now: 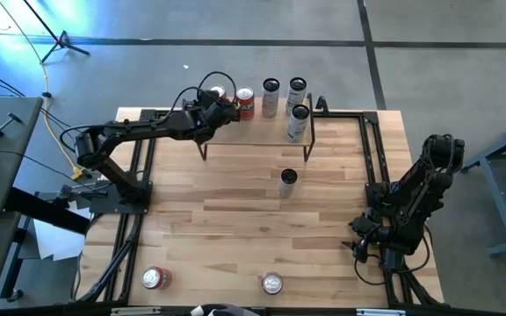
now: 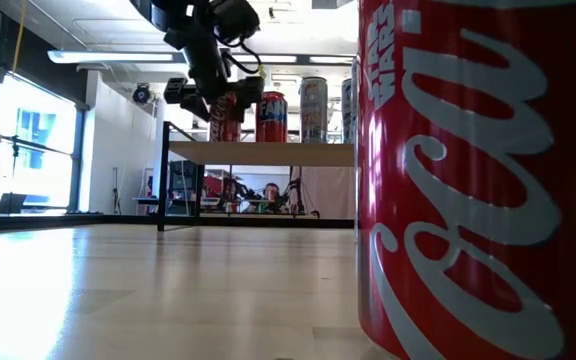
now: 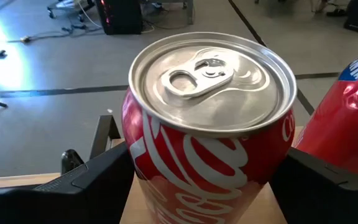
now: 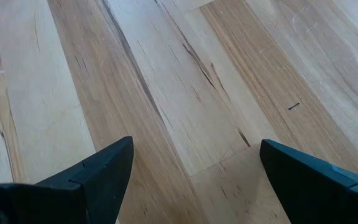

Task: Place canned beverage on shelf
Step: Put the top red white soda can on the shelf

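Coca-Cola can stands upright on the shelf at its left end, just beside a second red can, with three taller silver cans further along the plank. The left gripper is at this can, one finger on each side of it. In the left wrist view the can fills the space between the jaws, its long axis vertical and its pull-tab top facing up; whether the pads press it or have just let go cannot be told, so the grip is uncertain.

Judging by the can's place on the plank, the placing looks nearly complete, and the move to come would be a straight pull-back away from the can, without nudging the neighbour.

The right gripper waits low over the bare table at the right side, jaws open and holding nothing. Three more cans remain on the table.
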Tool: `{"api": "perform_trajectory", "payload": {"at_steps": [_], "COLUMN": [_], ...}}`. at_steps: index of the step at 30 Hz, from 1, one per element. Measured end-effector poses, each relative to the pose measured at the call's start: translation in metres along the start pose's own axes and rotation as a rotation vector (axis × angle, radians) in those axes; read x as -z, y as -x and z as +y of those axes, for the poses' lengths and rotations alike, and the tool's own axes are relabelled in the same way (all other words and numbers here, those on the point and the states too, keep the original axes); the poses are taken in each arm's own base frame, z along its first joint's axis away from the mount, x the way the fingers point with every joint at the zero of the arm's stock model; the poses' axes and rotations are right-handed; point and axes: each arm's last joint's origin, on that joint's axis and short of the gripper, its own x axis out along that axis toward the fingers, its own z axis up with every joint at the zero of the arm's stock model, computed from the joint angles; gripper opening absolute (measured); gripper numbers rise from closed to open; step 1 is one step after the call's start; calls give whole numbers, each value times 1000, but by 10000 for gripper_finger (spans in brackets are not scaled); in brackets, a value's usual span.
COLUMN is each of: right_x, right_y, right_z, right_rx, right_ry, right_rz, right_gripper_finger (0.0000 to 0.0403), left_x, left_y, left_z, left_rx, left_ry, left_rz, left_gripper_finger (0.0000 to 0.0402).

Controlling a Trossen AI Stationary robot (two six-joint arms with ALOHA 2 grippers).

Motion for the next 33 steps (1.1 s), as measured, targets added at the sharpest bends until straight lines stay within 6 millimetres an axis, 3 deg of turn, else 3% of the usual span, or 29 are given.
{"api": "perform_trajectory", "payload": {"at_steps": [14,26,33], "right_x": [0,0,0], "right_y": [0,0,0], "right_z": [0,0,0], "right_rx": [0,0,0], "right_ry": [0,0,0], "right_rz": [0,0,0], "right_gripper_finger": [339,339,339], "left_x": [1,0,3], "left_y": [3,6,12], "left_z": [-2,-3,-6], "left_rx": [5,-23,-4], "left_ry": [-62,-93,-82], "left_rz": [-8,-35,-34], "left_gripper_finger": [318,359,363]}}
